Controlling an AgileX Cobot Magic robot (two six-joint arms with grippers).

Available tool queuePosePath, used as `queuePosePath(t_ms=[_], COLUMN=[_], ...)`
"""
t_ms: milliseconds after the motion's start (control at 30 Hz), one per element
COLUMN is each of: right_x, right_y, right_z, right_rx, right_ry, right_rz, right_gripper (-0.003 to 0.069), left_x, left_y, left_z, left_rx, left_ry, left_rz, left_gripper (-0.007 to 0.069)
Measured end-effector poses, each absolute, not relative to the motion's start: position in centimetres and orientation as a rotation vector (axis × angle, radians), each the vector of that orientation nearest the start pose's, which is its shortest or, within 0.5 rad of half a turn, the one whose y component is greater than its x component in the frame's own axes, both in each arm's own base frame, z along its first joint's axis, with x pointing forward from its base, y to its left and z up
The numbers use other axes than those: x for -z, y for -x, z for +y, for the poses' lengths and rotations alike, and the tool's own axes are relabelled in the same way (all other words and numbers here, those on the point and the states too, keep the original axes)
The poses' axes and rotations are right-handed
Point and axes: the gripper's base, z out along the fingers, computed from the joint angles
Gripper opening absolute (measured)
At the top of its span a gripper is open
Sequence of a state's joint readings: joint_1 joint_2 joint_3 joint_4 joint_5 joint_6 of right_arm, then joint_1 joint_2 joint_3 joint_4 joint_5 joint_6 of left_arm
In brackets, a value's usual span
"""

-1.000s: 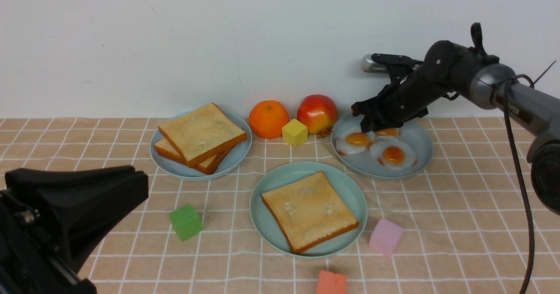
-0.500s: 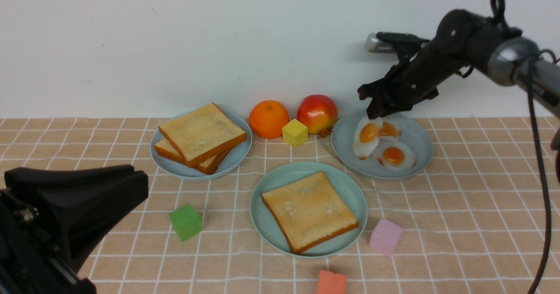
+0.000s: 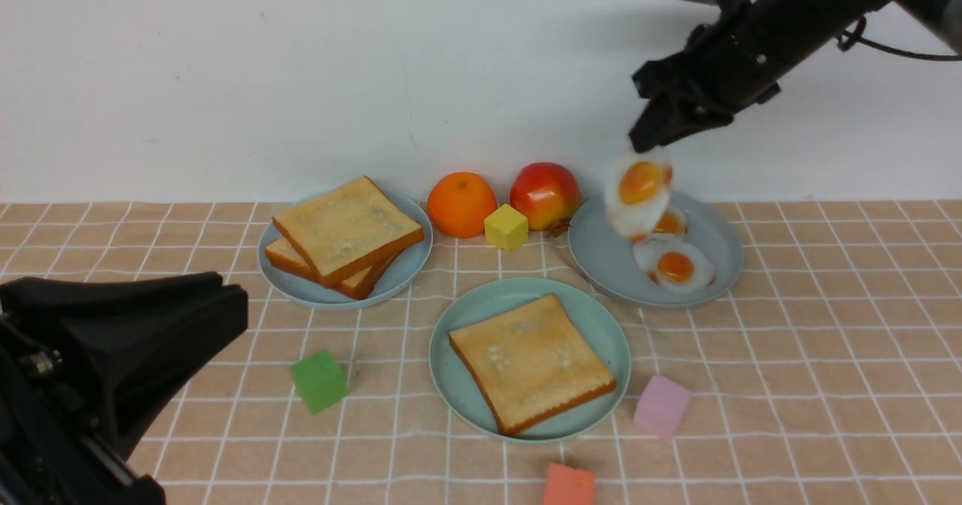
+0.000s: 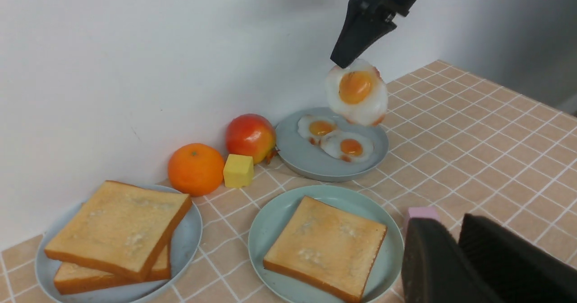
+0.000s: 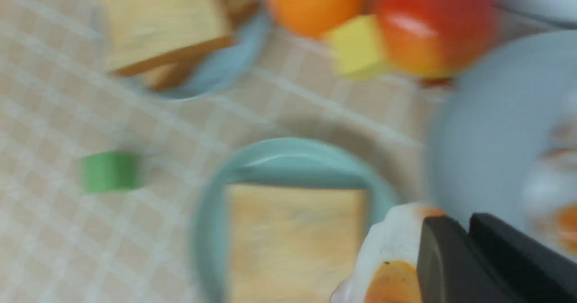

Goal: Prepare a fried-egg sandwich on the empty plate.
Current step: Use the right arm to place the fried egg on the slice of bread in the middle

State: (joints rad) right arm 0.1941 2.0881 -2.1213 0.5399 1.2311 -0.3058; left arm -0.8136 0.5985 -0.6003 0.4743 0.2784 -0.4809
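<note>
My right gripper [image 3: 648, 143] is shut on the rim of a fried egg [image 3: 639, 189], which hangs in the air above the grey-blue egg plate [image 3: 601, 257]. In the right wrist view the right gripper [image 5: 455, 224] pinches the egg [image 5: 392, 249]. The mint-green plate [image 3: 466, 317] lies in front with one toast slice [image 3: 530, 362] flat on it. My left gripper [image 4: 451, 222] hovers high to the left of that plate [image 4: 270, 213], its fingers close together with nothing between them. No sandwich is stacked.
A second grey-blue plate [image 3: 417, 264] at the back left holds two stacked toast slices [image 3: 346, 234]. Two eggs [image 3: 676, 264] lie on the egg plate. An orange [image 3: 461, 204], an apple [image 3: 545, 195] and a yellow cube [image 3: 506, 227] stand by the wall. Green [image 3: 319, 381], pink [image 3: 661, 407] and red [image 3: 569, 486] cubes lie in front.
The right gripper has lifted one fried egg off the egg plate and risen well above it. The left arm has barely moved.
</note>
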Motion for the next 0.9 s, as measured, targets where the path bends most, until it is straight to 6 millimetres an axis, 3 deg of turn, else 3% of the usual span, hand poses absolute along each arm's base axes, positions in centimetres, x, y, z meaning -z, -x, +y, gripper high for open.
queuePosePath(t_ms=[133,200,267,400,500,900], right_x=[-32.4,-30.7,-29.1,-25.1,-23.3,-19.1], right_y=[-40.9,-38.6,-37.7,-38.0,-38.7,-40.7], right_z=[16.2,17.9,18.7,19.2,19.4,19.4], right_rx=[-0.783,-0.83,-0.85,-0.905,-0.942,-0.846], right_ry=[0.659,0.713,0.695,0.529,0.448,0.354], right_rz=[2.565,2.619,2.629,2.584,2.544,2.546], right_gripper=[0.0059,0.0059,0.0059,0.0059,0.0059,0.0057], left_x=[-34.4,-34.4,-34.4,-34.4,-34.4,-34.3], left_y=[-9.4,-9.4,-9.4,-9.4,-9.4,-9.5], left_z=[-8.3,-8.3,-8.3,-8.3,-8.3,-8.3], left_rx=[0.505,0.505,0.505,0.504,0.504,0.501], left_ry=[-0.589,-0.589,-0.589,-0.589,-0.589,-0.589], left_rz=[1.655,1.655,1.655,1.654,1.655,1.659], left_gripper=[0.011,0.011,0.011,0.0112,0.0113,0.0113])
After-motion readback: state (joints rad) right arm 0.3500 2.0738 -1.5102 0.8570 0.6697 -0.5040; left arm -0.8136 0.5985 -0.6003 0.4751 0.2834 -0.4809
